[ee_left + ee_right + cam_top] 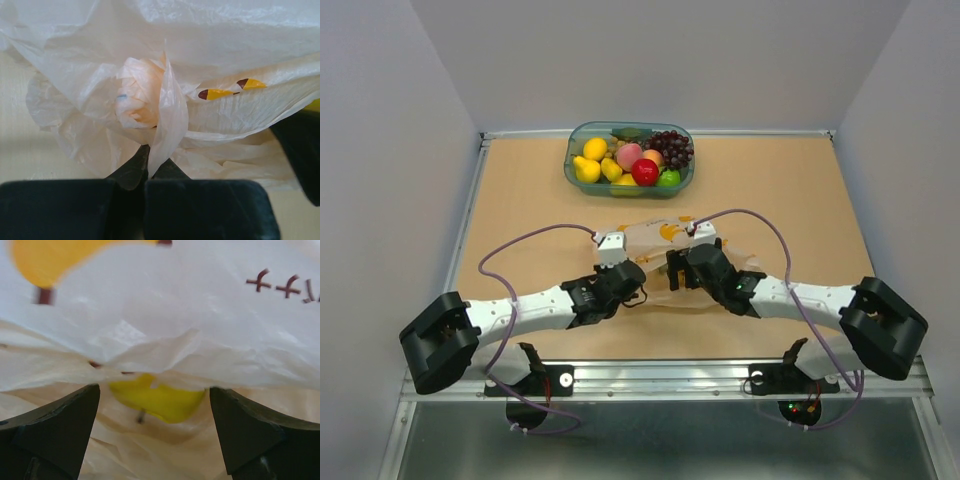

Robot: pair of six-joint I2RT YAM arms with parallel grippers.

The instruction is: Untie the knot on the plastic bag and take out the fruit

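The plastic bag (665, 238) lies crumpled at mid-table, pale film with yellow printed marks. In the left wrist view the knot (140, 97) is a twisted lump of film just beyond my left gripper (150, 162), which is shut on a strip of the bag's handle (167, 120). My left gripper (642, 283) sits at the bag's near left edge. My right gripper (674, 272) is at the bag's near side, open (155, 405), its fingers (60, 430) astride folds of film with a yellow shape (157, 400) between them. Fruit fills the tub: a peach (629, 155), a red apple (644, 172), grapes (671, 148).
The teal tub (573, 172) stands at the back of the table, also holding yellow fruits (588, 168) and a green apple (669, 178). White walls close in the table on three sides. Purple cables loop over both arms.
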